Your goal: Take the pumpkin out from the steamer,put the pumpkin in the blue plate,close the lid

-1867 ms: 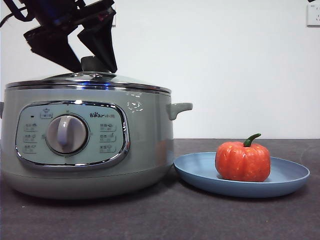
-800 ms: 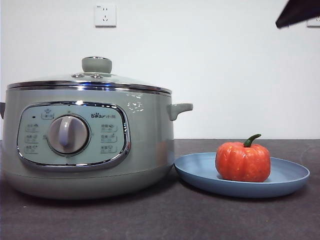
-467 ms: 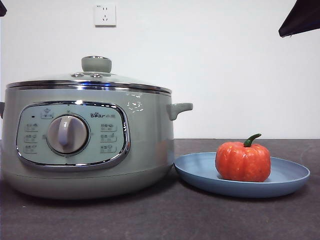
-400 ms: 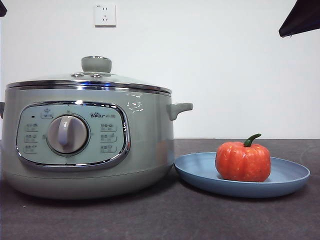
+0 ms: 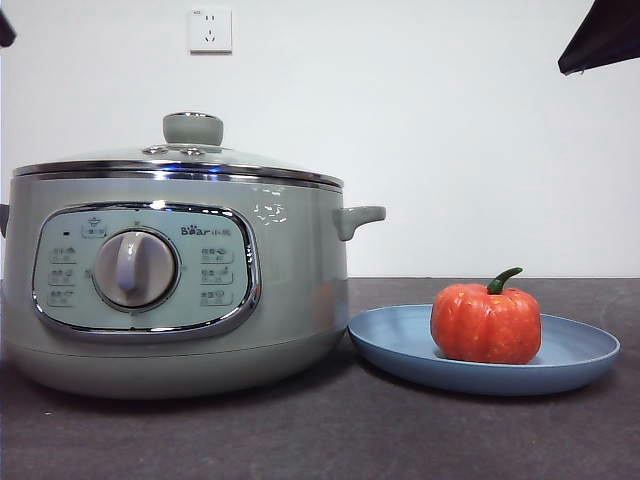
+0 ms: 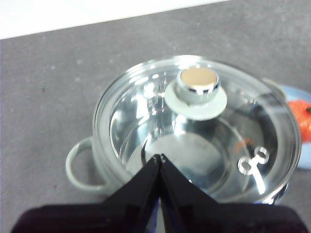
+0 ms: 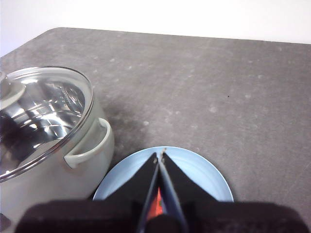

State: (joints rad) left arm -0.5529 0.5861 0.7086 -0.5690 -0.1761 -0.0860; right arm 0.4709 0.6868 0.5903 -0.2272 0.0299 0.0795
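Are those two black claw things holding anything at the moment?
No. The left gripper above the lid and the right gripper above the blue plate both have jaws shut on nothing.

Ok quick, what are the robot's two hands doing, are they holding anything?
Left gripper: shut, holding nothing, above the lid.
Right gripper: shut, holding nothing, above the plate.

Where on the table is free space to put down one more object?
Bare tabletop lies in front of the steamer and the blue plate, and beyond the plate toward the wall. It is crowded where the plate's rim nearly meets the steamer; the pumpkin fills the plate's middle.
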